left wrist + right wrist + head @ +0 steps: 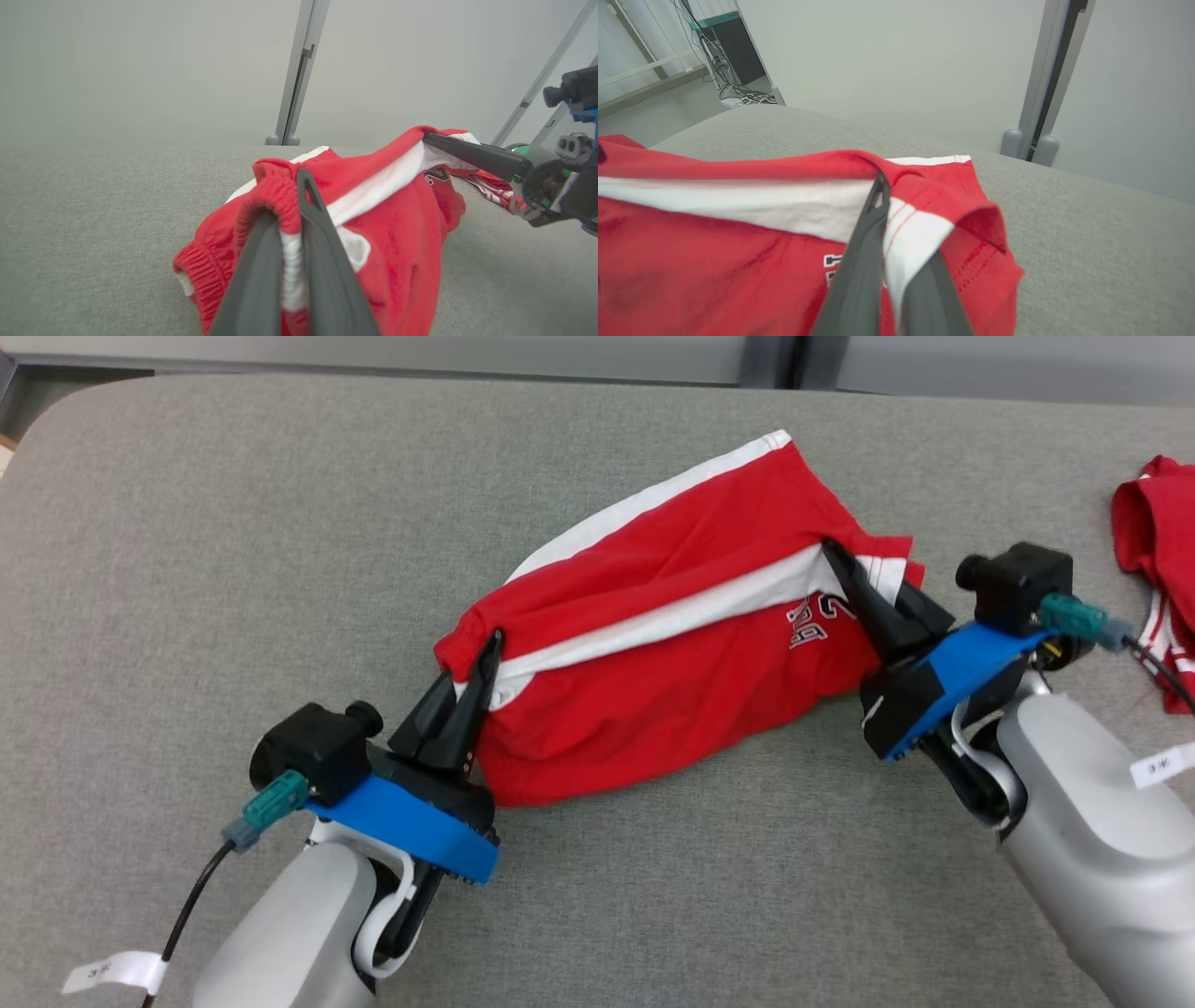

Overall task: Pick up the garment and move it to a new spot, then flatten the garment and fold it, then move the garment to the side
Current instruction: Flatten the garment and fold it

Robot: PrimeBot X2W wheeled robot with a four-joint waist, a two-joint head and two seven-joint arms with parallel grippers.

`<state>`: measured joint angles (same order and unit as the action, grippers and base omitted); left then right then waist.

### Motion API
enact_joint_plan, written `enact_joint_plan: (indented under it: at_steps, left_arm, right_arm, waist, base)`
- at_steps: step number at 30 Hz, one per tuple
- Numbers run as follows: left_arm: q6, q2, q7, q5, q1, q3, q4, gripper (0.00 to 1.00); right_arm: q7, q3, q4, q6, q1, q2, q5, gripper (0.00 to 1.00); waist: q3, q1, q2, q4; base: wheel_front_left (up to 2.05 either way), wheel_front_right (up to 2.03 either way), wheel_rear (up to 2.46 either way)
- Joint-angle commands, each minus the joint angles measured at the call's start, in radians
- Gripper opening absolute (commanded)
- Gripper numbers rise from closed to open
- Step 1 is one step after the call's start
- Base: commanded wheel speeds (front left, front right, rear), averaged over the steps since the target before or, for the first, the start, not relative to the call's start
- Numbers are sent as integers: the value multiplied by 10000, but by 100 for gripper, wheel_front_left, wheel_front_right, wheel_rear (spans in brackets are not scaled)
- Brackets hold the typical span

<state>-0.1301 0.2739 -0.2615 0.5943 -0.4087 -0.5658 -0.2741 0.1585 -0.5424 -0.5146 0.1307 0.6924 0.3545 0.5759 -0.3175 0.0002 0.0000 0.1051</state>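
The garment (pixel 672 644) is a pair of red shorts with white side stripes and a printed number, lying folded lengthwise on the grey table (pixel 233 523). My left gripper (pixel 492 644) is shut on its elastic waistband at the left end; in the left wrist view the red garment (pixel 402 224) bunches around my left gripper (pixel 294 186). My right gripper (pixel 829 549) is shut on the white-striped hem at the right end, and the right wrist view has the garment (pixel 714 242) pinched in my right gripper (pixel 880 184). The cloth hangs stretched between both, lifted a little along the top fold.
A second red and white garment (pixel 1158 569) lies crumpled at the table's right edge. The table's far edge (pixel 467 378) meets a pale wall with a metal post (pixel 299 70). Cables and a dark cabinet (pixel 731 44) stand on the floor beyond.
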Motion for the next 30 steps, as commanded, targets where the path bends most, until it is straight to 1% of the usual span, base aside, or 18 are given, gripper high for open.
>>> enact_joint_plan:
  at_steps: [1, 9, 16, 17, 18, 19, 20, 21, 25, 30]
  left_arm:
    - [-8, -14, -47, 26, -239, 116, -84, 0]
    - [-9, -275, -48, 187, -1414, 29, -607, 0]
    - [-9, -541, -49, 272, -2334, -154, -1250, 0]
    - [-9, -563, -49, 275, -2404, -200, -1331, 0]
    - [-9, -587, -47, 319, -2444, -244, -1467, 0]
    - [-7, -603, -47, 336, -2481, -276, -1631, 4]
    - [-7, -610, -49, 315, -2554, -278, -1704, 36]
    - [-7, -632, -49, 290, -2591, -209, -1786, 100]
    - [-9, -672, -49, 48, -2337, -17, -1888, 100]
    - [-9, -442, -49, -369, -1698, 131, -1606, 100]
  right_arm:
    - [-38, -66, -177, 2, 363, -38, 116, 0]
    - [-471, -679, -2076, 2, 2701, -209, 614, 0]
    - [-757, -1036, -3743, 1, 4222, -392, 995, 0]
    - [-775, -1123, -3947, 1, 4321, -427, 1061, 3]
    - [-767, -1189, -4137, -1, 4431, -459, 1088, 24]
    - [-794, -1258, -4335, -1, 4523, -505, 1136, 100]
    - [-802, -1346, -4474, -1, 4598, -557, 1177, 100]
    - [-700, -1420, -4593, 1, 4670, -568, 1173, 100]
    - [-386, -1766, -4958, 2, 4703, -553, 1255, 100]
    - [-41, -2129, -5267, 2, 4618, -356, 1402, 100]
  waist:
    - [-284, -2, 0, 240]
    - [-1106, -2, 0, 675]
    - [-1633, -2, 0, 901]
    - [-1659, -2, 0, 909]
    - [-1676, -2, 0, 905]
    - [-1679, -2, 0, 894]
    - [-1676, -2, 0, 880]
    - [-1658, -2, 0, 864]
    - [-1507, -2, 0, 790]
    - [-1285, -2, 0, 760]
  base:
    - [0, 0, 0]
    - [0, 0, 0]
    - [0, 0, 0]
    - [0, 0, 0]
    - [0, 0, 0]
    - [0, 0, 0]
    - [0, 0, 0]
    - [0, 0, 0]
    - [0, 0, 0]
    - [0, 0, 0]
